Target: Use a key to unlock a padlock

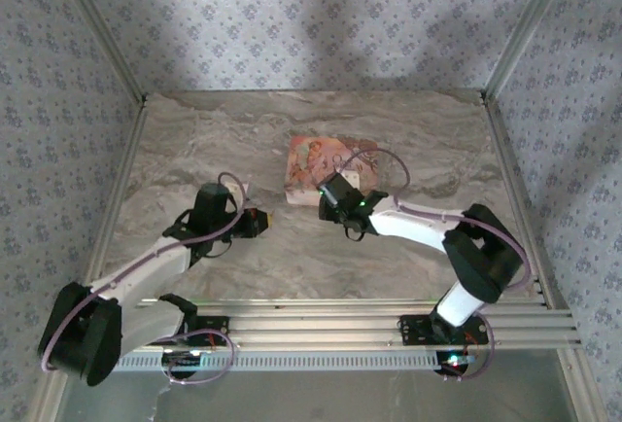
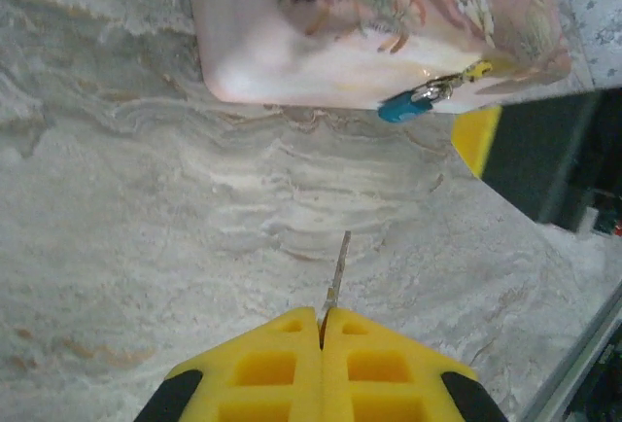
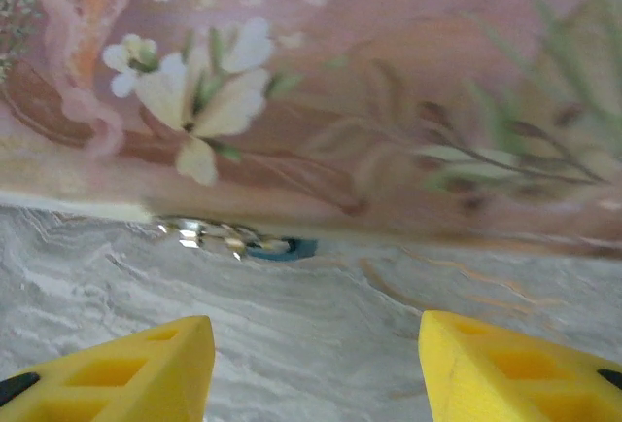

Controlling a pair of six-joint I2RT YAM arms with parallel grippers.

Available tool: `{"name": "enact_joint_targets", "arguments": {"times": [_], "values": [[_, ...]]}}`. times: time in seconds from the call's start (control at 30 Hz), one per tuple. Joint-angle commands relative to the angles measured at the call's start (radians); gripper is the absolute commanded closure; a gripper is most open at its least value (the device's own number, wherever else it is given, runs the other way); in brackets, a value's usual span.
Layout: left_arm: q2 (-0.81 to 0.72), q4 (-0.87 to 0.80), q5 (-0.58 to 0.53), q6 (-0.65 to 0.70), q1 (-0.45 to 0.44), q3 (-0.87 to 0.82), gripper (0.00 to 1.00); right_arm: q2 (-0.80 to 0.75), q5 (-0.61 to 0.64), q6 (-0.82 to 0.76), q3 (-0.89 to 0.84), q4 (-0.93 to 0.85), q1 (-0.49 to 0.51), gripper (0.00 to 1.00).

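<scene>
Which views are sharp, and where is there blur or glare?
Left wrist: the key and table look fairly sharp, but glare whitens the near corner of the pouch. Right wrist: the pouch print is soft and the padlock blurred. Top external: dim, with soft shadows on the back wall.

- The worktop (image 2: 146, 247) looks like grey-beige veined marble, smooth and matt.
- The pouch (image 2: 340, 43) is pink-orange with a printed flower pattern, and smooth with a soft sheen.
- The padlock (image 2: 398, 108) is glossy blue.
- The key (image 2: 338, 266) is thin, dull silver metal.
- The left hand (image 2: 321, 330) and right hand (image 3: 316, 344) are matt yellow plastic with square hollows.
</scene>
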Motion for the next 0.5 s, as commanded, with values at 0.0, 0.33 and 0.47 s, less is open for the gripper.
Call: {"name": "enact_joint_targets", "arguments": {"times": [0.0,0.33,0.47], "values": [[-0.059,0.104,-0.004,-0.052,-0.008,-0.050,1.00,0.054,0.096,0.037,0.062,0.022,0.025,0.41],[-0.160,0.023,-0.014,-0.038,-0.011,-0.107,1.00,0.157,0.256,0.108,0.099,0.033,0.070,0.42],[-0.182,0.021,0.012,-0.041,-0.012,-0.119,1.00,0.186,0.274,0.116,0.101,0.061,0.076,0.42]]}}
